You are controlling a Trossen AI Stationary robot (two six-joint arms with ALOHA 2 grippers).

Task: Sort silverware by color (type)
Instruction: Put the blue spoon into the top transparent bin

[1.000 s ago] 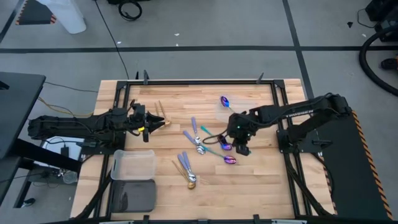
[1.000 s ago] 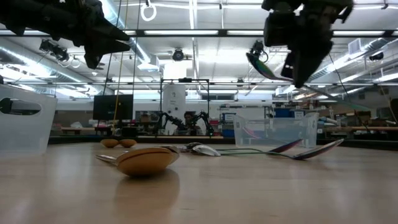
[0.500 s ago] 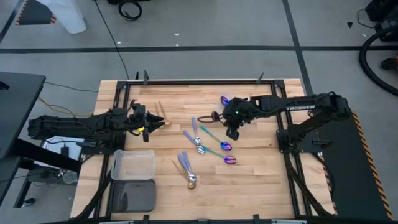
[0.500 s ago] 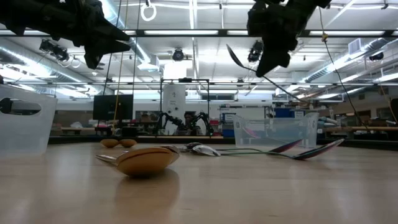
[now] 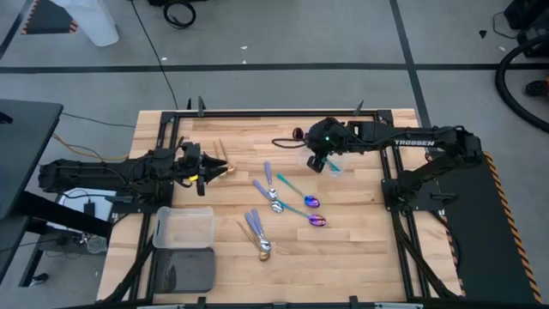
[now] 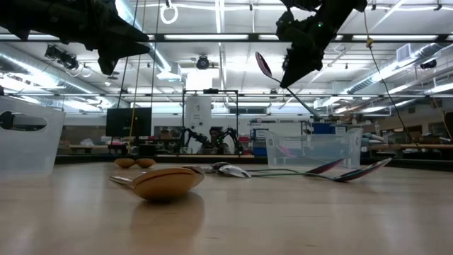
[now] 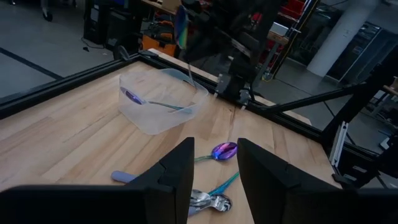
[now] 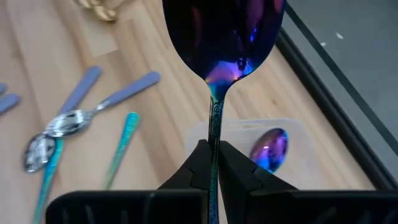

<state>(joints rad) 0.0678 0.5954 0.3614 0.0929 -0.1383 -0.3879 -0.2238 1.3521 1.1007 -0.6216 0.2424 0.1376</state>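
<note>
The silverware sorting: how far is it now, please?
Early stage. One iridescent spoon already lies in the clear container at the far edge. The right gripper holds a second iridescent spoon in shut fingers above that container. Two more iridescent spoons, the lavender-handled pieces and the gold ones remain on the table. The left gripper hangs near the gold ones.

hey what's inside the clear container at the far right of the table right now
One iridescent purple spoon lies in the clear container. The right pincer holds another iridescent spoon above it. In the high view, that arm covers most of the container.
</note>
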